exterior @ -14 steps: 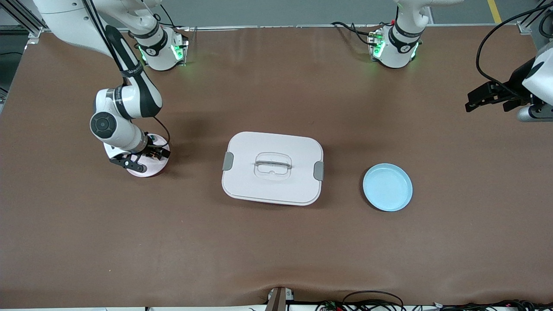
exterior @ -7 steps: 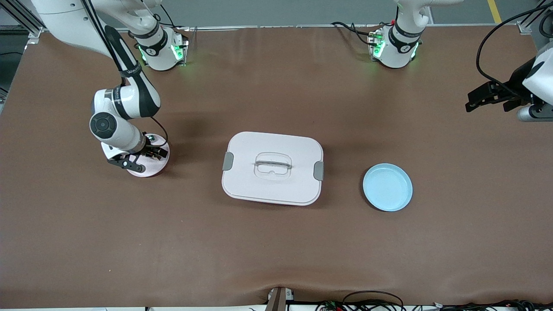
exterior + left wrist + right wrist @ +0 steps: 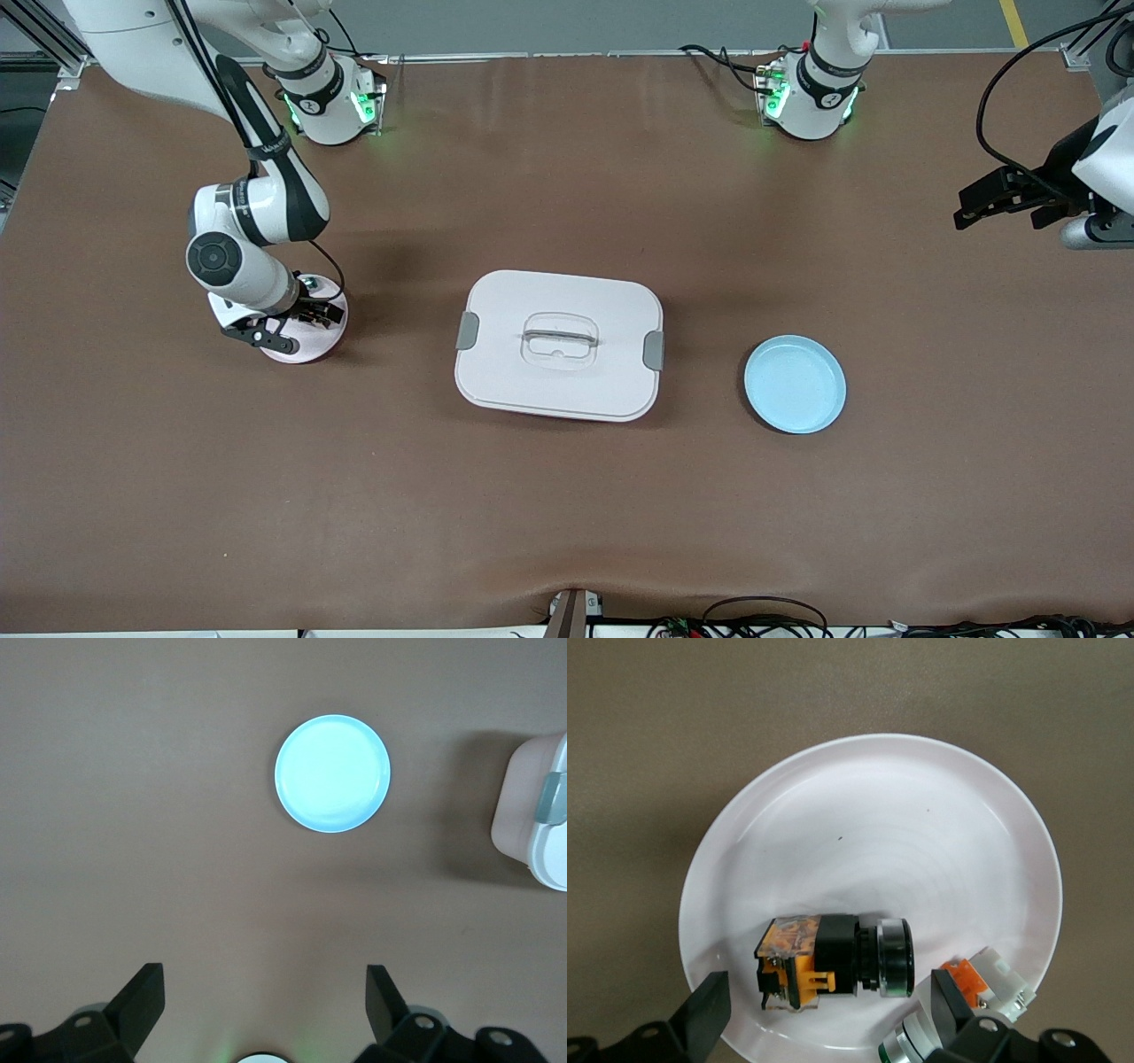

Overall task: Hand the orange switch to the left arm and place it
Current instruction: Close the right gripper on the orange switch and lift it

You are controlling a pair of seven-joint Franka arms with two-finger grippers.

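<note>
While my right gripper (image 3: 824, 1014) hangs low over the white plate (image 3: 306, 347) at the right arm's end, fingers spread and empty, the switch (image 3: 833, 961) lies on that plate between them, a whitish part (image 3: 983, 988) just beside it. Best to settle squarely on the black body, close, lift clear. Box (image 3: 559, 345) sits mid-table. Blue plate (image 3: 795, 384) next. Left gripper (image 3: 1010, 199) waits, open, empty, at the left arm's end.

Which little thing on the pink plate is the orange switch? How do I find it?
Start at the big white box mid-table, then go toward the right arm's end to the pale pink plate, under the open right gripper. Two small parts lie on it. The orange switch is black with orange markings and a round black end; its neighbour is whitish.
</note>
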